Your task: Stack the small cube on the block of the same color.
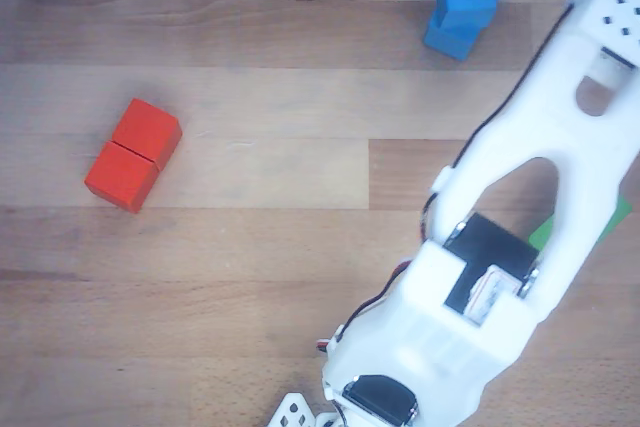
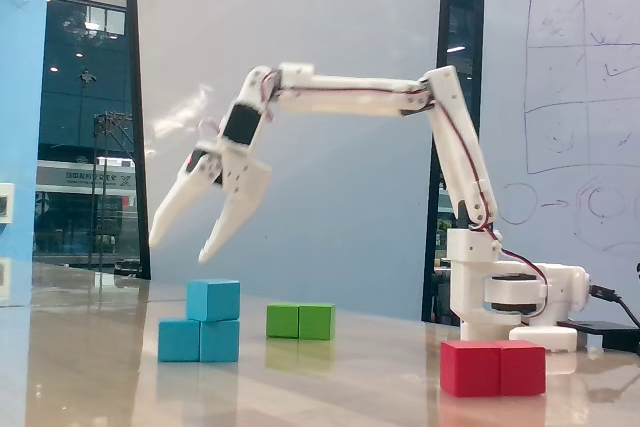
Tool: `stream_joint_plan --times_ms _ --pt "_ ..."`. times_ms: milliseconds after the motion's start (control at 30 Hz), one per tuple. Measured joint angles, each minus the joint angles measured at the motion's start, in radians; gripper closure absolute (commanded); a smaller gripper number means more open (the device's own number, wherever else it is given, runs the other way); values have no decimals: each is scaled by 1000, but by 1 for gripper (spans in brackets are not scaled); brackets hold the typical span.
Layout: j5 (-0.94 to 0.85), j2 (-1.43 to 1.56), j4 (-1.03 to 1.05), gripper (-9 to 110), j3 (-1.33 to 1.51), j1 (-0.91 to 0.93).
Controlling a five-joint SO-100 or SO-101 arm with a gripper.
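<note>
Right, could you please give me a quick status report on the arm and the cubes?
Gripper open, empty, raised above the stack. Small cube resting on the blue block, toward one end. Green block and red block apart, nothing obstructing.

A wooden tabletop (image 1: 250,197) of pale and darker planks fills the other view. In the fixed view a grey wall panel (image 2: 330,7) stands behind, a dark window (image 2: 85,97) at far left reflecting ceiling lights, a sketched whiteboard (image 2: 580,97) at right.

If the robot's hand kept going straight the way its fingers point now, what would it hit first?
The open hand points down and to the left in the fixed view. That line seems to pass just left of the small cube and reach the table first, though depth is unclear.
</note>
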Motion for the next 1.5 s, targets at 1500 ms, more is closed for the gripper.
stream_joint_plan --times_ms 1500 --pt "264 2072 -31 100 1781 -604"
